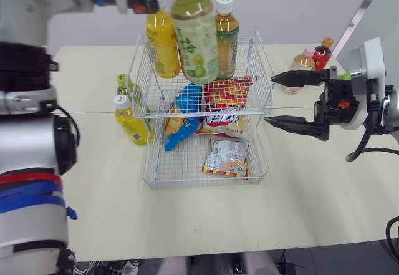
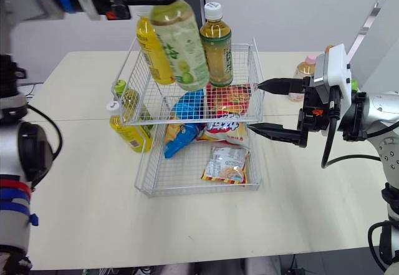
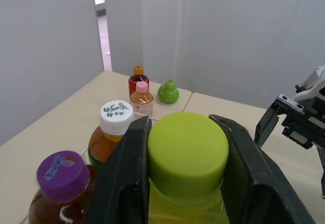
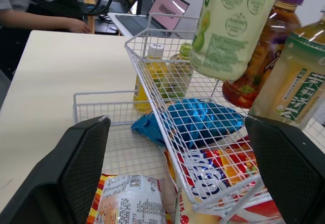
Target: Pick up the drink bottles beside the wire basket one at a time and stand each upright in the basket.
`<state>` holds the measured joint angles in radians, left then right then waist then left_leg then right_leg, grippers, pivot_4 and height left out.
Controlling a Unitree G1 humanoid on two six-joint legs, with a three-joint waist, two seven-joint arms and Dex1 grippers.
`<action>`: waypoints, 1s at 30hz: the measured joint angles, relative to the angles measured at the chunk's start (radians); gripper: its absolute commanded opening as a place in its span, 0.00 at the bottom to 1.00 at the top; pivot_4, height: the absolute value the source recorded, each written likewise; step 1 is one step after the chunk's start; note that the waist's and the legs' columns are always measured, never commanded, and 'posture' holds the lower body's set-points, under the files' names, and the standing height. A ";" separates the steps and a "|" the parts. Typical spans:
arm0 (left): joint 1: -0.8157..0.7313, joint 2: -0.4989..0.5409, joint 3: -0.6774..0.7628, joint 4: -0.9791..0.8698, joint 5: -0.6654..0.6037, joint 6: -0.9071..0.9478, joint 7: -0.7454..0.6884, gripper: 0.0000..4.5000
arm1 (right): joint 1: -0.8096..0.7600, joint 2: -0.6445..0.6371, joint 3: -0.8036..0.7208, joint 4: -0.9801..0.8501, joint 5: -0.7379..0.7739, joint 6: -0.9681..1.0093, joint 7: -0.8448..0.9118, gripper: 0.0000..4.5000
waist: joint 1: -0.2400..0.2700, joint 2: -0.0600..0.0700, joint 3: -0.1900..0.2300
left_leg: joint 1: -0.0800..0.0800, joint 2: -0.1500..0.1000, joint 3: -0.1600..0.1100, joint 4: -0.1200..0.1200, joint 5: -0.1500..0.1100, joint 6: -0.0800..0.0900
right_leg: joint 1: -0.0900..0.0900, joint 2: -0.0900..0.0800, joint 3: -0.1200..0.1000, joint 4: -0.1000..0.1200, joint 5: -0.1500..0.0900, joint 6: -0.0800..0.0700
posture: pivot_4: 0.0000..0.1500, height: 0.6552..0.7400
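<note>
You can count eight drink bottles [image 1: 194, 38] [image 1: 162, 45] [image 1: 226, 38] [image 1: 124, 85] [image 1: 131, 123] [image 1: 322, 52] [image 1: 302, 63], two wire baskets [image 1: 257, 69] [image 1: 206, 181], three snack packets [image 1: 184, 115] [image 1: 219, 121] [image 1: 230, 91] [image 1: 226, 157] and one green pear-shaped object [image 3: 168, 91].

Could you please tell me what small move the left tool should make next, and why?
Probably ease straight down while levelling the bottle. The left tool grips the pale green plastic bottle by its top, slightly tilted, above the white wire basket, close to the purple-capped reddish-brown bottle and the white-capped amber bottle standing there. It is not yet set down.
</note>
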<state>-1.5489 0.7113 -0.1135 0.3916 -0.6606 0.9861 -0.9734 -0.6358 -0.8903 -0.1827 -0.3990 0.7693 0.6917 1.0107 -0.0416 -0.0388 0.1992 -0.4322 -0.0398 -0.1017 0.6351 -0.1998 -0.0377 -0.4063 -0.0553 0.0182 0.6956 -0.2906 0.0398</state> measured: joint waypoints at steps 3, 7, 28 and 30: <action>0.007 -0.056 -0.010 0.029 0.049 -0.037 -0.001 0.30 | 0.015 0.000 -0.029 -0.017 0.002 0.007 -0.035 1.00 | 0.000 0.000 0.000 | 0.000 0.000 0.000 0.000 0.000 0.000 | 0.000 0.000 0.000 0.000 0.000 0.000 | 1.00 1.00; 0.030 -0.100 -0.016 0.027 0.092 -0.061 -0.022 0.30 | 0.027 0.006 -0.073 -0.029 0.028 0.016 -0.083 1.00 | 0.000 0.001 0.000 | 0.000 0.000 0.000 0.000 0.000 0.000 | 0.000 0.000 0.000 0.000 0.000 0.000 | 1.00 1.00; 0.058 -0.195 -0.016 0.079 0.228 -0.142 -0.099 0.79 | 0.061 0.006 -0.103 -0.078 0.077 0.021 -0.162 1.00 | 0.002 0.001 0.000 | 0.000 0.000 0.000 0.002 0.000 0.000 | 0.001 0.000 -0.001 0.001 0.000 0.000 | 1.00 1.00; 0.057 -0.189 -0.016 0.066 0.226 -0.138 -0.117 0.93 | 0.061 0.006 -0.103 -0.078 0.077 0.020 -0.162 1.00 | 0.002 0.001 0.000 | 0.000 0.000 0.000 0.002 0.000 0.000 | 0.001 0.000 -0.001 0.001 0.000 0.000 | 1.00 1.00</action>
<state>-1.4919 0.5224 -0.1293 0.4574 -0.4343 0.8477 -1.0906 -0.5748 -0.8840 -0.2856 -0.4774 0.8461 0.7116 0.8483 -0.0398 -0.0381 0.1996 -0.4325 -0.0402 -0.1019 0.6373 -0.1998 -0.0376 -0.4055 -0.0553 0.0175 0.6965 -0.2906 0.0399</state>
